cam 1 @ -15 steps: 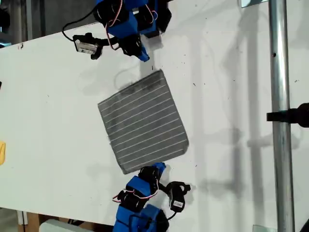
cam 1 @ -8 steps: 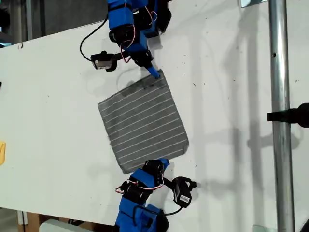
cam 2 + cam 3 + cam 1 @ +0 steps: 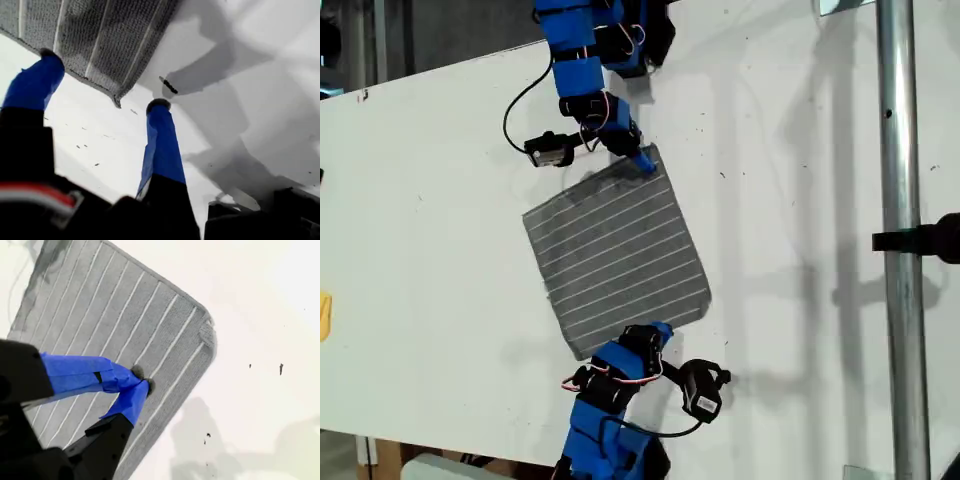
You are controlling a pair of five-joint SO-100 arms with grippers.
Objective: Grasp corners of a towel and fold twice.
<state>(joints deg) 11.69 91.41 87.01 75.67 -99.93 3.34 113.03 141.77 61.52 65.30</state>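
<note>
Two blue grippers work opposite edges of the grey striped towel (image 3: 615,250), which lies flat on the white table (image 3: 800,150). My first gripper (image 3: 102,80) is nearer a corner (image 3: 118,101), fingers apart and straddling the tip; my second gripper (image 3: 141,384) presses closed fingertips onto the cloth just inside the far edge, short of its own corner.

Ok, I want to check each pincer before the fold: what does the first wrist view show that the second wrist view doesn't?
Only the first wrist view: my first pincer open, its fingers either side of a corner, and a dark mark beyond it.
Only the second wrist view: my second pincer, tips together on the stripes just inside an edge; any pinched cloth is not visible.
Both: the towel on the white table.
</note>
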